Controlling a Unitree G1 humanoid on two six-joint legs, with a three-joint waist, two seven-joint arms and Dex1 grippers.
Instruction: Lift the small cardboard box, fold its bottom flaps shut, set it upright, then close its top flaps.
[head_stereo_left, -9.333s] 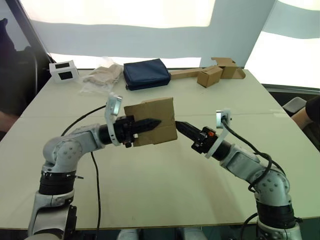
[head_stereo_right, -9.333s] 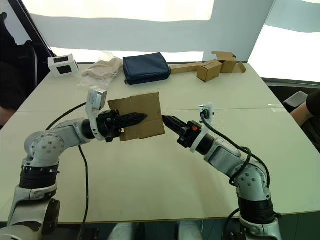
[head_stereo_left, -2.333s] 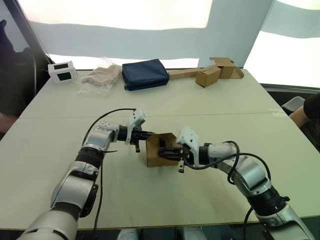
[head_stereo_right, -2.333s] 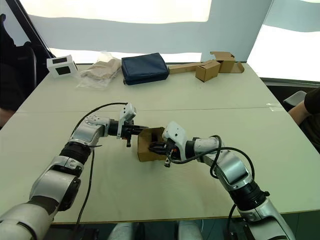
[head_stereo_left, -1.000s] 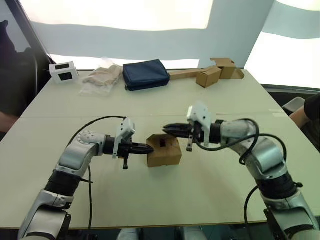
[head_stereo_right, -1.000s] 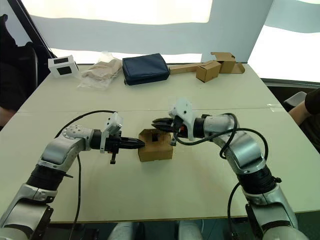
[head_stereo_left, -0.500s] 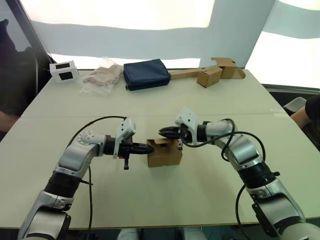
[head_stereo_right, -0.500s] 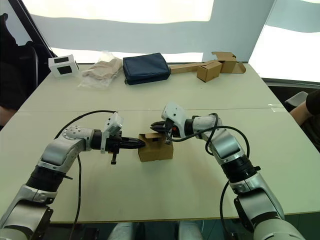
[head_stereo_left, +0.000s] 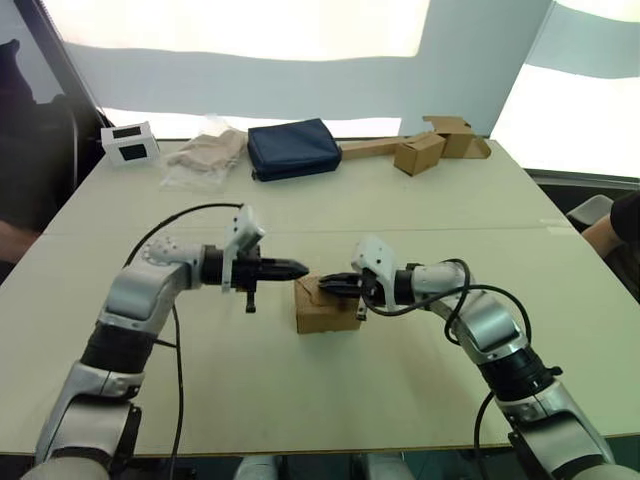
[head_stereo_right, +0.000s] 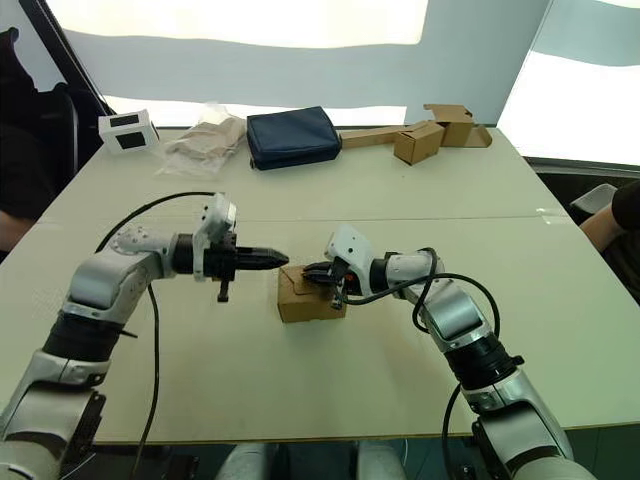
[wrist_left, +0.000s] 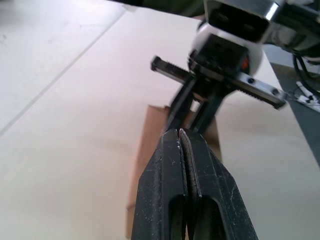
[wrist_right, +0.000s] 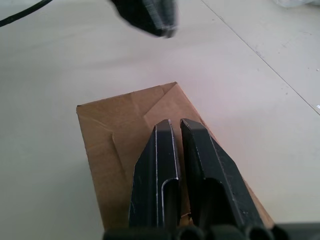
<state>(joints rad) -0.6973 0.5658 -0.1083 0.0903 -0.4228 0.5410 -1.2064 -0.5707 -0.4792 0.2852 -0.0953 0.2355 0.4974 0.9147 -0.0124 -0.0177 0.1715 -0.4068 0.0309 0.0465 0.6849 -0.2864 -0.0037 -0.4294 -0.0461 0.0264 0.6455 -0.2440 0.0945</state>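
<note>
Small plain brown corrugated cardboard box (head_stereo_left: 327, 305) upright on the pale beige tabletop (head_stereo_left: 400, 370), directly under the right gripper (head_stereo_left: 327, 285); top flaps (wrist_right: 145, 125) folded flat, seams visible beneath the black fingers (wrist_right: 155, 170). Right gripper nearly closed, a thin gap between the tips, holding nothing, lying low across the box top; touching or just above, cannot tell. Left gripper (head_stereo_left: 303, 267) fully closed and empty, horizontal, tips just beside and slightly above the box's left upper edge, pointing toward the right gripper. Well beyond both: folded navy fabric pouch (head_stereo_left: 292, 148), crumpled clear plastic bag (head_stereo_left: 205, 152), white block (head_stereo_left: 127, 142), small brown boxes on a flat cardboard strip (head_stereo_left: 420, 148).
</note>
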